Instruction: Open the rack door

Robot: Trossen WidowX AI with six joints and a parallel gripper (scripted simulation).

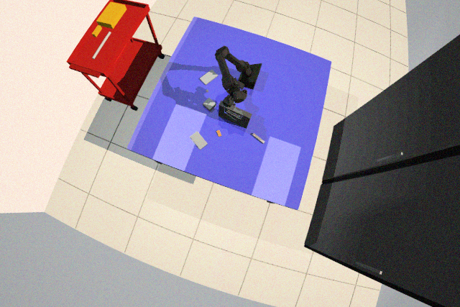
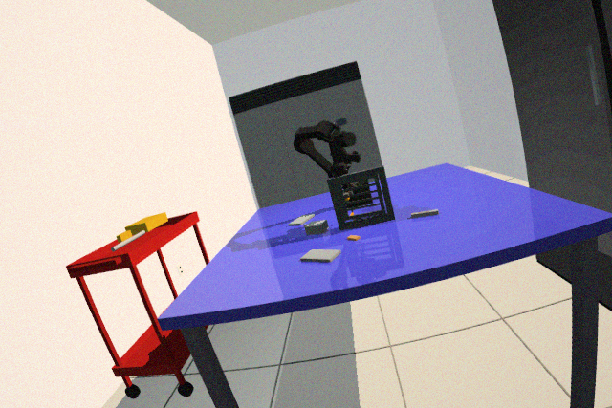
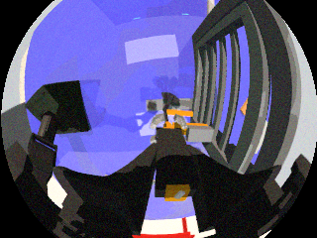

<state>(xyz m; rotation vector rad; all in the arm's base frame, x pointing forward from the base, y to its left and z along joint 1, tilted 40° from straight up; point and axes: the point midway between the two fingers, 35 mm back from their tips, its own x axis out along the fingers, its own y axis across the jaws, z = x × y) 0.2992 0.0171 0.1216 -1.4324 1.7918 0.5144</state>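
Claw [image 1: 228, 103] [image 2: 352, 190] [image 3: 170, 149] around the handle [image 3: 175, 171], seemingly.

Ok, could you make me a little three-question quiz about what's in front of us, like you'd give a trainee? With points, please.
1. True or false: the red cart [image 1: 122, 59] [image 2: 142, 289] stands on top of the blue table [image 1: 290, 84] [image 2: 469, 205].
2. Multiple choice: what is the robot's gripper [image 3: 170, 149] doing? A) standing wide open; B) shut with nothing in it; C) shut on something.
3. Fill in the blank: the small block [image 1: 218, 133] [image 2: 353, 237] lying on the table near the dark barred rack [image 1: 234, 124] [image 2: 387, 196] [image 3: 260, 74] is coloured ____.

Key: 1. False; 2. C; 3. orange.
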